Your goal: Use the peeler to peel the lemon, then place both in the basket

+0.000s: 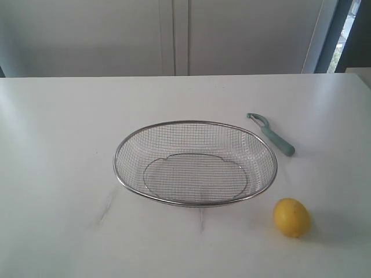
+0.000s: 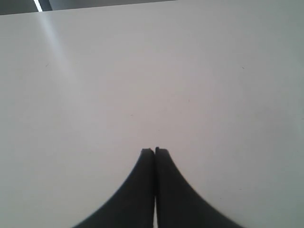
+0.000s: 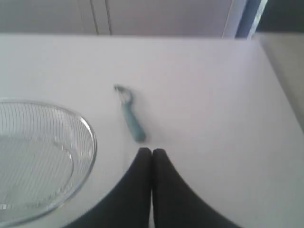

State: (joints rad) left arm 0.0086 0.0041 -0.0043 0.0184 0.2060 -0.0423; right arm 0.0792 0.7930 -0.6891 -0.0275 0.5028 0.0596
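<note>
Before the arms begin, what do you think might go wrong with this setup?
The round lemon sits loose on the smooth table and may roll if nudged. The slim peeler lies flat, so the right gripper, shut now, could skid off it. The peeler is near the rim of the basket, which an opening gripper might bump.

White counter [image 1: 58, 145] seen carrying three things. Wire basket [image 1: 130, 152] set at centre. Peeler [image 1: 272, 136] laid flat near basket's far right side, not touching; blade head turned toward far edge. Lemon [image 1: 291, 217] rested at front right, apart from rim. Faint scuff [image 1: 106, 206] noted front left.
</note>
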